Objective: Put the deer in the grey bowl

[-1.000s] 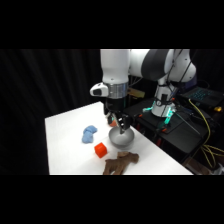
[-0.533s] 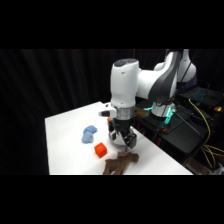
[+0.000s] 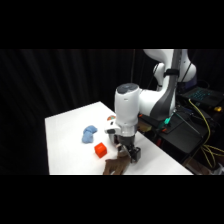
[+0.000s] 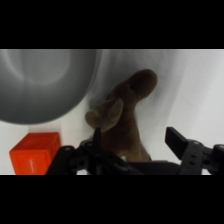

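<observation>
Deer [image 4: 127, 117] toy, dark brown and soft, lies on the white tabletop [image 3: 67, 132] near its front edge, not yet lifted. In the wrist view it stretches between my two fingers, which stand spread apart on either side of it without touching it, so my gripper [image 4: 135, 142] is open and holds nothing. The grey bowl [image 4: 42, 82] sits just beside the deer's head end, its rim almost touching the toy. A small orange-red cube [image 4: 35, 152] rests near the bowl on the other side of one finger. In the side view my gripper [image 3: 129, 152] hangs low over the deer [image 3: 116, 165], and a light blue soft lump [image 3: 90, 134] lies further back toward the middle of the tabletop. I judge the task is at its early stage: the grasp is lined up but not made. Closing, lifting, carrying across to the bowl and releasing all remain.
</observation>
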{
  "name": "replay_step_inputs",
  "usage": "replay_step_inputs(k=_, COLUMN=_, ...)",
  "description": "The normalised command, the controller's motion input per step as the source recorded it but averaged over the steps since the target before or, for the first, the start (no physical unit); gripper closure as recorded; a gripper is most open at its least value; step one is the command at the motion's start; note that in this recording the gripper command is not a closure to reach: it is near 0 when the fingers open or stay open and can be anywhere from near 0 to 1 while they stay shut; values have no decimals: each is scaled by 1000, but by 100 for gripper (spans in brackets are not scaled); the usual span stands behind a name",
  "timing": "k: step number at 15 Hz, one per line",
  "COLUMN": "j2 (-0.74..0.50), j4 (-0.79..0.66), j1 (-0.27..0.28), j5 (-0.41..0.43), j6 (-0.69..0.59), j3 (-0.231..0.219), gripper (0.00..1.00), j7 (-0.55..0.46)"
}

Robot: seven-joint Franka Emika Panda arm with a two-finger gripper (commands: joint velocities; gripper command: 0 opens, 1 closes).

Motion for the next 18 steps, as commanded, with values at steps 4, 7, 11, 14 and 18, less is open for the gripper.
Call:
replay_step_inputs(k=4, j2=304, j4=185, j1=31, j5=111, j6=211, j3=6, gripper=0, j7=-91)
replay_step_inputs(k=7, j2=219, j4=171, j1=64, j5=70, j6=162, j3=-31, gripper=100, j7=-59)
replay_step_inputs(k=11, j2=39, j4=53, j1=141, j5=13, j6=101, j3=-80, gripper=100, j7=7)
replay_step_inputs(k=14, j2=-89, j4=-44, j1=211, j5=-67, j6=56, j3=-138, gripper=69, j7=84)
replay_step_inputs(k=18, j2=-274, j4=-83, j1=199, j5=-123, j6=-134, j3=-169, gripper=63, j7=144)
